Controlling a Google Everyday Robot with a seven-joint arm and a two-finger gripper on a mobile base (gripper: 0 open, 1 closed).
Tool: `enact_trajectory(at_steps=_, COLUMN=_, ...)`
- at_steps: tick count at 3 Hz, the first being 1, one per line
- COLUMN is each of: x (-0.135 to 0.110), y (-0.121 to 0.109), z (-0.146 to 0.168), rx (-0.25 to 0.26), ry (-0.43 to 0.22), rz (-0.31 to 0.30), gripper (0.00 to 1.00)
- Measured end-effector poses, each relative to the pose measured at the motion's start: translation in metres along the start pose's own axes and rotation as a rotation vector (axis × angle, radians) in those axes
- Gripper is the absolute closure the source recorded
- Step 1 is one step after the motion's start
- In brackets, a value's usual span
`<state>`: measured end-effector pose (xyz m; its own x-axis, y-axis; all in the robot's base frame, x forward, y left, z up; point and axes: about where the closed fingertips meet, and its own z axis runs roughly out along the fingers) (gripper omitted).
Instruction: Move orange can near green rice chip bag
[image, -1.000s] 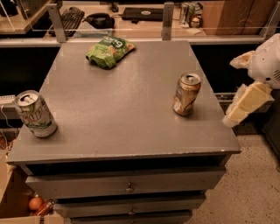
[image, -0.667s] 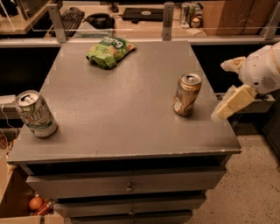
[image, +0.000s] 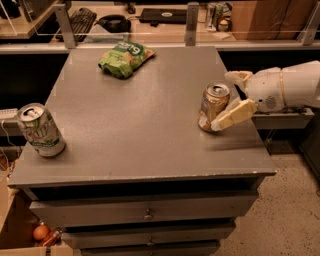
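Note:
The orange can stands upright near the right edge of the grey table. The green rice chip bag lies at the far middle of the table, well away from the can. My gripper comes in from the right at can height. It is open, with one cream finger in front of the can's lower right side and the other finger behind its top right. The can sits at the mouth of the jaws, which are not closed on it.
A white-and-green can stands near the table's left edge. Drawers are below the tabletop. A railing and a desk with a keyboard run behind the table. Speckled floor lies to the right.
My gripper has moved left from beyond the table's right edge up to the orange can, and its fingers now flank the can's right side. The can and bag have not moved.

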<state>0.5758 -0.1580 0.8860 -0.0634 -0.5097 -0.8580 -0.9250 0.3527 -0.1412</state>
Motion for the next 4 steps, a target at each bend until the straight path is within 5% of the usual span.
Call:
enact_trajectory(at_steps=1, x=-0.003, y=0.007, z=0.018, rx=-0.05, ry=-0.05, rz=0.066, gripper=0.17)
enact_trajectory(at_steps=2, x=-0.015, y=0.025, z=0.023, rx=-0.115, ry=-0.089, rz=0.138, gripper=0.49)
enact_trajectory(at_steps=3, x=-0.028, y=0.029, z=0.016, rx=-0.127, ry=-0.107, rz=0.136, gripper=0.72)
enact_trajectory(at_steps=4, x=-0.049, y=0.011, z=-0.004, rx=-0.077, ry=-0.098, rz=0.066, gripper=0.95)
